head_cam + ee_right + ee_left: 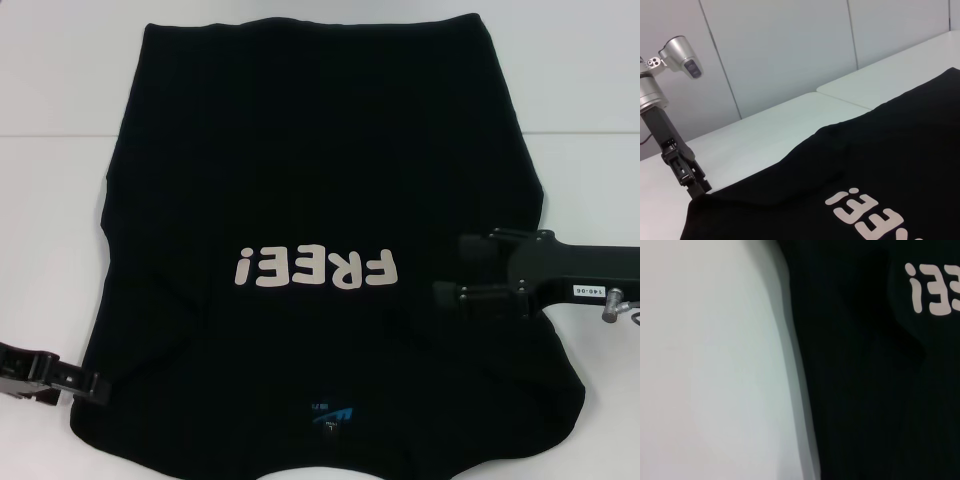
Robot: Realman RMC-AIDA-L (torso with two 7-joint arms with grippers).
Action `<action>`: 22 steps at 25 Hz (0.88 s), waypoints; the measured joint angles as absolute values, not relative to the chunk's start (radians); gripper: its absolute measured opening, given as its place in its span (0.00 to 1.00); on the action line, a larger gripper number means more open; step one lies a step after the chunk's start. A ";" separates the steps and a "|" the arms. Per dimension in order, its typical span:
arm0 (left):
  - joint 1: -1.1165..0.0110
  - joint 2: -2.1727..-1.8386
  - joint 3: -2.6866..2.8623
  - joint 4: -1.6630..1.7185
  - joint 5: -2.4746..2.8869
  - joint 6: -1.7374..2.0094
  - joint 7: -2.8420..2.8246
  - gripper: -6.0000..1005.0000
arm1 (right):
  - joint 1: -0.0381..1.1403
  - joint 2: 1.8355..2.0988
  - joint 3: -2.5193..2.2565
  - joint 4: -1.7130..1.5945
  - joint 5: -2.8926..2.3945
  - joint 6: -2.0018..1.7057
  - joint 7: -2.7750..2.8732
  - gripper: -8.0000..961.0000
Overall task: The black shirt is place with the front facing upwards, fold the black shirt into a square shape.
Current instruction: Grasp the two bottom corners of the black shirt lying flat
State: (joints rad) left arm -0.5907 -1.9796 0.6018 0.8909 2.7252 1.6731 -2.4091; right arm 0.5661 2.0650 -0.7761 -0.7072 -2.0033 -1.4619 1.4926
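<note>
black shirt (320,180) collar edge cut off; left pincer (100,385) tips hidden.

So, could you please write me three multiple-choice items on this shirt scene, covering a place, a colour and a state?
1. Where is the left gripper?
A. at the black shirt's near left edge
B. over the lettering
C. at the far hem

2. What colour is the "FREE!" lettering?
A. blue
B. white
C. yellow

3. How do the right gripper's fingers stand?
A. shut
B. open above the shirt
C. hidden

Answers: 1 A, its tip meets the edge; 2 B, pale letters on black; 3 B, two fingers show apart.
</note>
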 joint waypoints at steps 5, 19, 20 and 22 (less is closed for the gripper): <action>-0.590 -1.983 0.612 0.871 2.726 1.676 -2.400 0.86 | 0.566 2.062 -0.774 -0.706 -2.003 -1.462 1.493 0.98; -0.591 -1.988 0.629 0.867 2.751 1.652 -2.397 0.86 | 0.572 2.057 -0.765 -0.701 -2.003 -1.461 1.493 0.98; -0.591 -1.989 0.629 0.867 2.748 1.653 -2.397 0.86 | 0.572 2.057 -0.764 -0.701 -2.003 -1.461 1.493 0.98; -0.591 -1.990 0.628 0.867 2.748 1.653 -2.397 0.86 | 0.574 2.057 -0.764 -0.701 -2.003 -1.458 1.493 0.98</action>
State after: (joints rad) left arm -0.5911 -1.9898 0.6284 0.8671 2.7481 1.6533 -2.3969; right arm 0.5742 2.0571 -0.7640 -0.7007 -2.0034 -1.4583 1.4926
